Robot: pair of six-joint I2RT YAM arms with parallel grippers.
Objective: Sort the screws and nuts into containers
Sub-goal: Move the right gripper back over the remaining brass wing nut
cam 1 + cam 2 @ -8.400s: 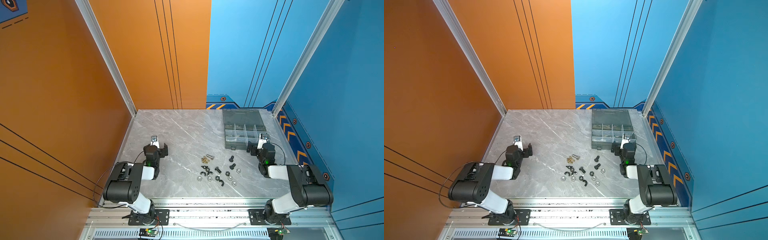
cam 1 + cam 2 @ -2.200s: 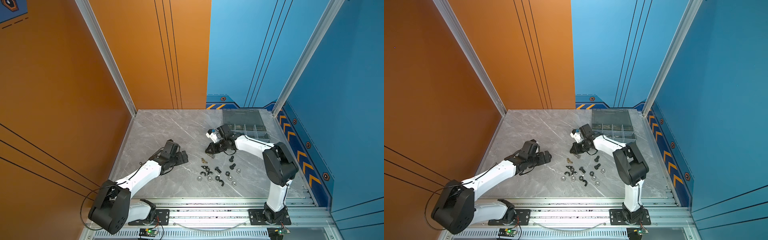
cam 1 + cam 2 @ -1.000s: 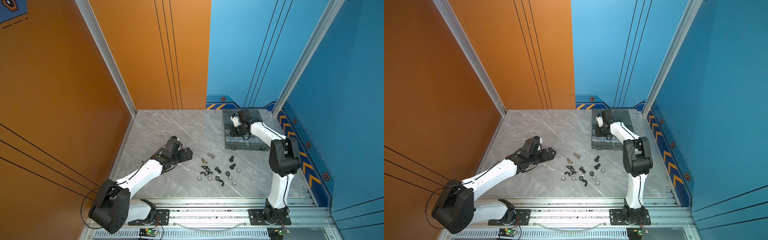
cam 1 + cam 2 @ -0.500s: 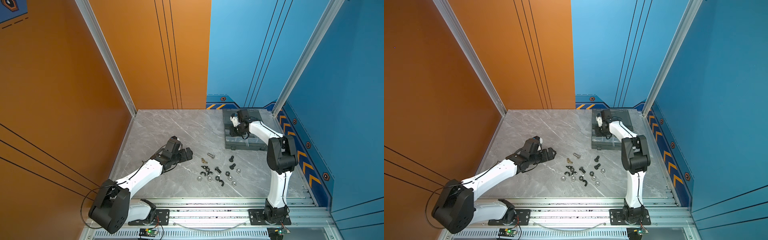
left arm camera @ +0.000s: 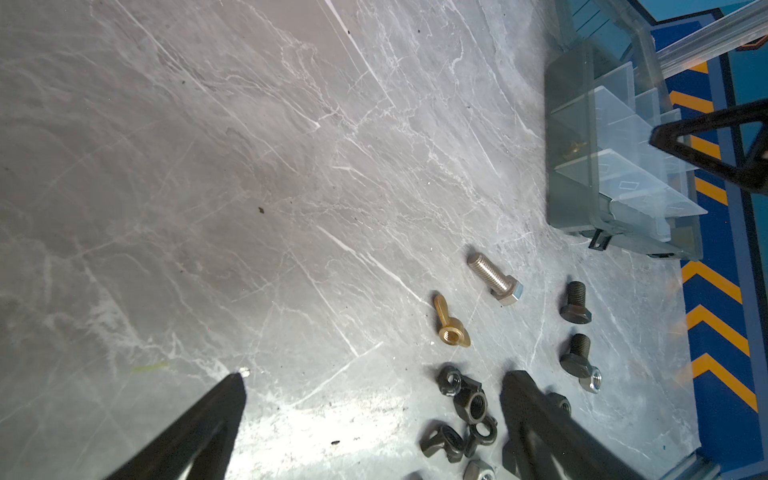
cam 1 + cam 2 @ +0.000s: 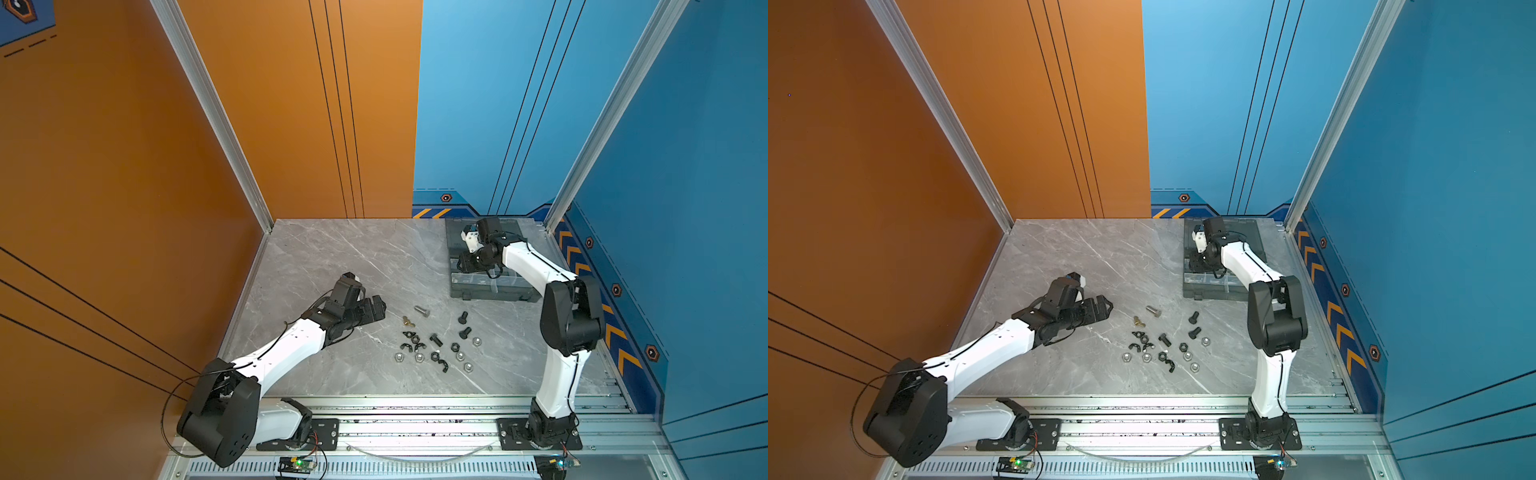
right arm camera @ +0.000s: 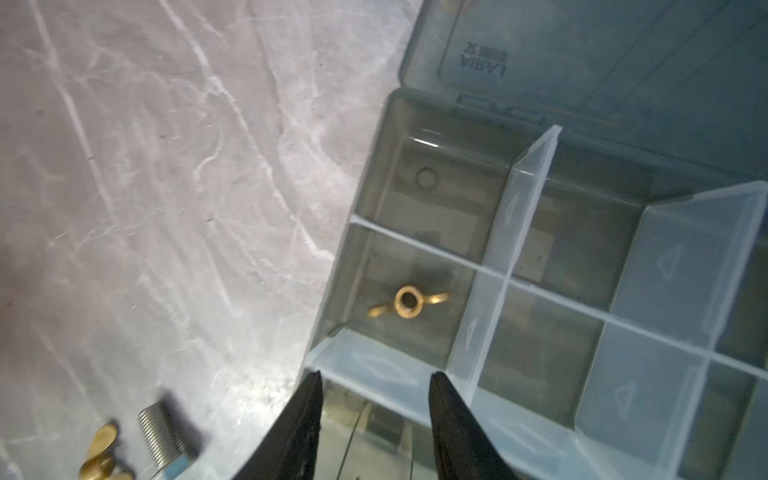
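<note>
The smoky-grey organiser box [image 6: 494,291] [image 6: 1217,291] lies open at the back right, its containers split by clear dividers [image 7: 528,195]. My right gripper [image 7: 375,376] [image 6: 467,264] hangs open over the box's left edge with nothing between its fingers. One brass wing nut [image 7: 408,302] lies in a compartment just ahead of them. Loose on the table are a silver screw [image 6: 422,311] [image 5: 494,279], black screws [image 6: 463,318] [image 5: 575,301], a second brass wing nut [image 6: 408,321] [image 5: 451,324] and several nuts [image 6: 432,353] [image 5: 469,405]. My left gripper [image 5: 374,376] [image 6: 376,309] hovers open just left of that pile.
The box's lid [image 7: 582,54] lies flat behind the compartments, toward the blue back wall. An orange wall bounds the marble table [image 6: 332,257] on the left and a blue wall on the right. An aluminium rail [image 6: 415,403] runs along the front edge.
My right gripper's jaws are now only partly open over the box's left side, and the arm has shifted. The left arm has reached toward the loose parts.
</note>
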